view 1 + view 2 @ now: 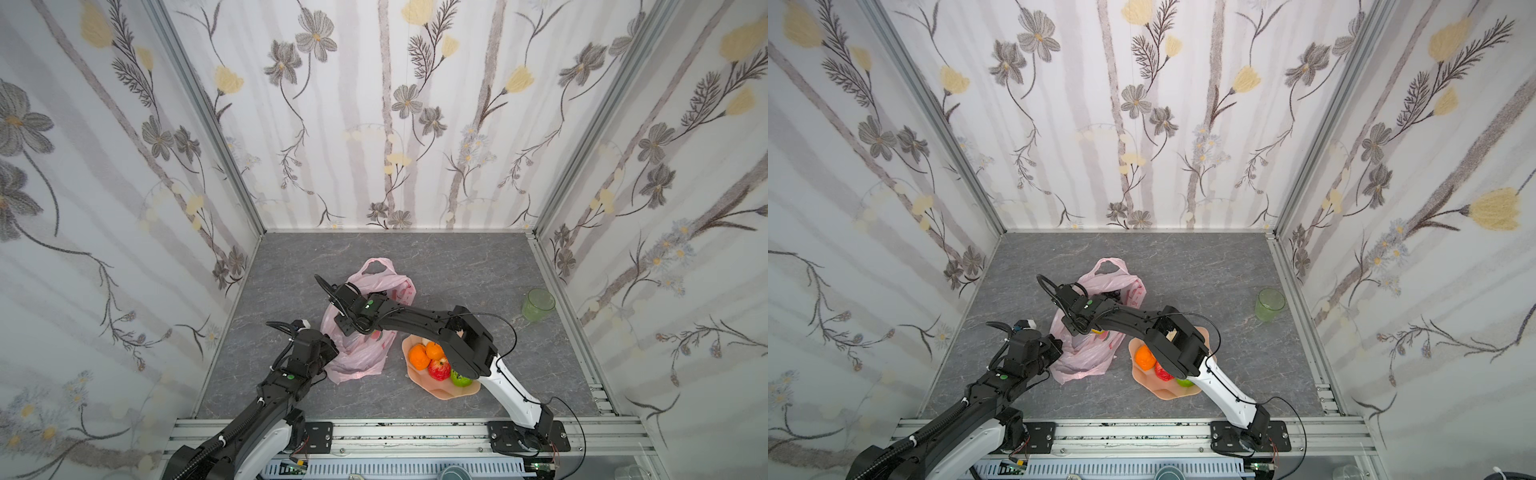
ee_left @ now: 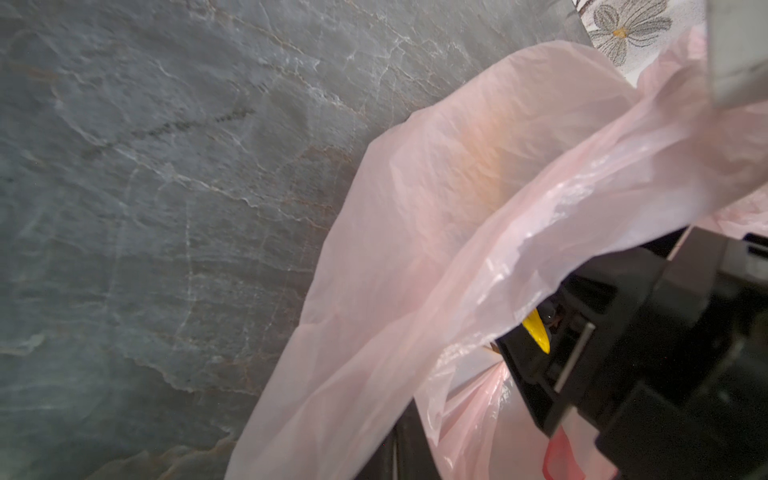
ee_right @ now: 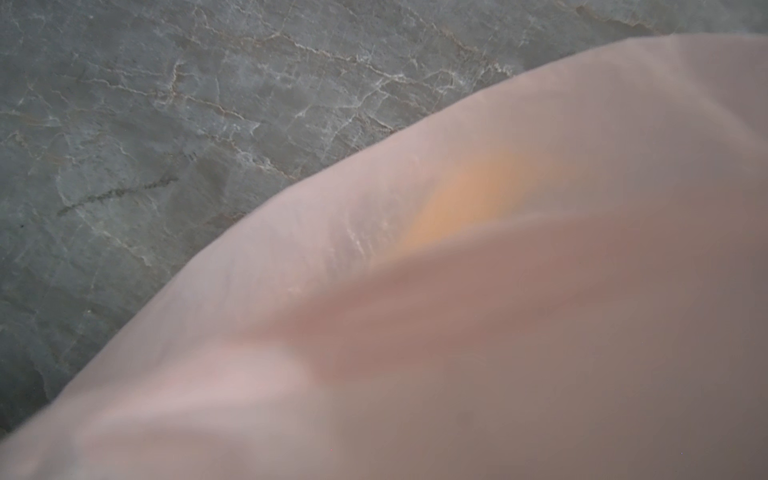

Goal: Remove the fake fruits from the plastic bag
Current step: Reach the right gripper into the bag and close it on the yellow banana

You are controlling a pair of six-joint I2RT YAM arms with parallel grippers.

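Observation:
The pink plastic bag (image 1: 365, 357) (image 1: 1088, 357) lies crumpled mid-table. My left gripper (image 1: 332, 353) (image 1: 1057, 347) is shut on its near left edge, and the film (image 2: 415, 208) runs down into the jaws. My right gripper (image 1: 349, 326) (image 1: 1075, 326) reaches into the bag's mouth from the right, its fingertips hidden by film (image 3: 498, 332). A yellow banana tip (image 2: 536, 332) (image 1: 1098, 331) shows against that gripper. Two oranges (image 1: 417, 357) (image 1: 434, 350), a red apple (image 1: 439, 369) and a green fruit (image 1: 461, 378) sit on the peach plate (image 1: 440, 390). An orange tint (image 3: 465, 199) glows through the bag.
A green translucent cup (image 1: 538, 304) (image 1: 1270, 304) stands near the right wall. The right arm passes over the plate (image 1: 1163, 390). Flowered walls close in the grey marbled table (image 1: 457, 266) on three sides, and a metal rail runs along the front.

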